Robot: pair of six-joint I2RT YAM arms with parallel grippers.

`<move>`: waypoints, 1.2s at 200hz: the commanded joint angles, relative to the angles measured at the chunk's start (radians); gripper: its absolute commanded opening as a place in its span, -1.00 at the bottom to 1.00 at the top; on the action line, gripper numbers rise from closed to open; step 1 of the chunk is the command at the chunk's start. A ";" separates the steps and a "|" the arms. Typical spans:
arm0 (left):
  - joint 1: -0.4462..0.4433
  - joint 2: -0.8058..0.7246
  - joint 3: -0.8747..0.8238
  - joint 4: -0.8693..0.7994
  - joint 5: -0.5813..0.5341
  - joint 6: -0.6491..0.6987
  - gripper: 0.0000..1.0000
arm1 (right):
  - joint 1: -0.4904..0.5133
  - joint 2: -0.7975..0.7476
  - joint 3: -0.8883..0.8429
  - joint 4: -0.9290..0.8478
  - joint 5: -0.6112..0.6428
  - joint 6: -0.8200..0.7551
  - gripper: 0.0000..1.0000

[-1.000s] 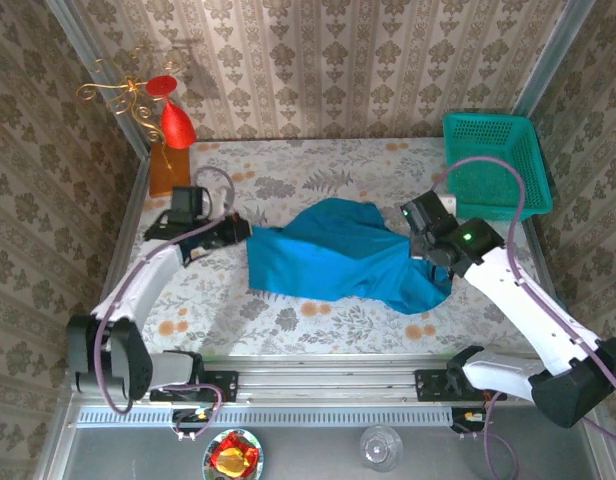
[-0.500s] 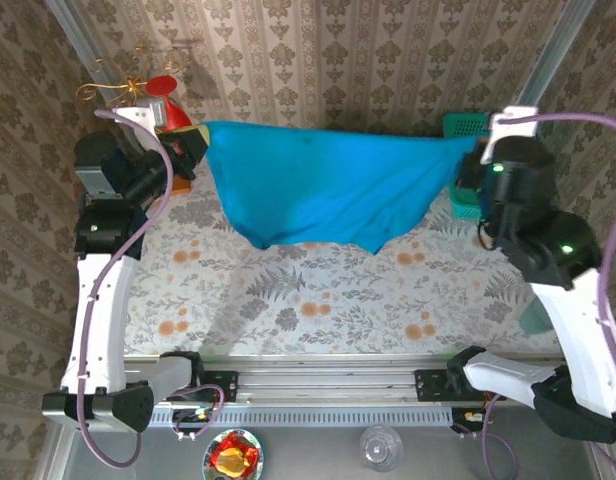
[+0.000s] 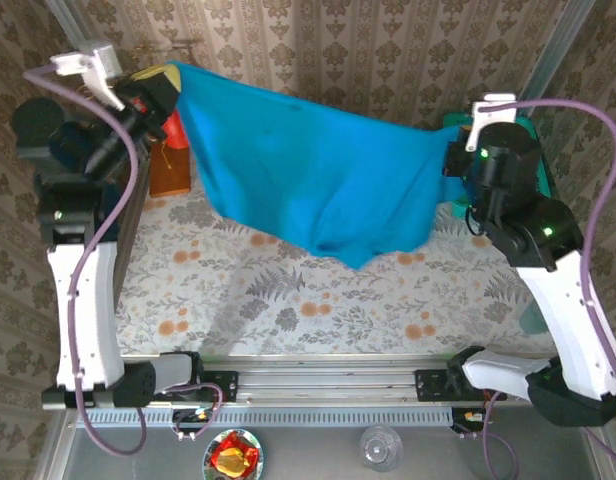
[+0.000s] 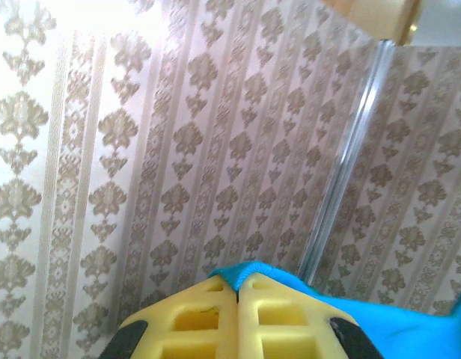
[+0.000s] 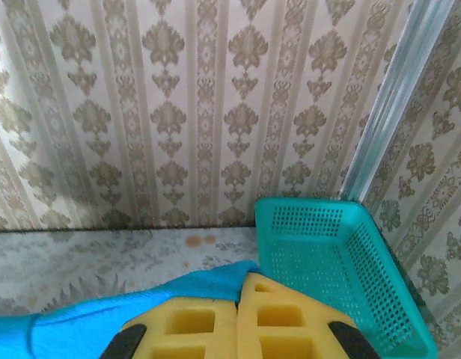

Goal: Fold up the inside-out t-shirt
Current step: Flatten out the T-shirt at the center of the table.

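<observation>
Both arms raised high, well apart. Left gripper (image 3: 160,97) clamped tight on one edge of the shirt (image 3: 318,190); right gripper (image 3: 456,163) pinched closed on the opposite edge. Shirt hangs spread in the air between them, sagging mid-span, seemingly clear of the table (image 3: 288,300). Probably stretched so it opens flat for laying down. Basket (image 5: 335,247) sits beyond the right gripper.

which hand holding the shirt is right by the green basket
The right hand, shut on one end of the t-shirt, with the green basket just beyond it; the left hand grips the opposite end.
</observation>
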 commanded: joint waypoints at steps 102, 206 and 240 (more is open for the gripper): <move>0.052 0.008 -0.023 -0.082 0.029 -0.005 -1.00 | -0.007 -0.056 0.004 -0.024 0.091 0.043 -1.00; 0.067 -0.168 -0.152 -0.152 -0.063 0.027 -1.00 | -0.007 -0.260 -0.023 -0.041 -0.086 0.078 -1.00; 0.067 -0.099 -0.166 -0.161 -0.078 0.027 -1.00 | -0.007 -0.180 0.014 -0.026 -0.084 0.040 -1.00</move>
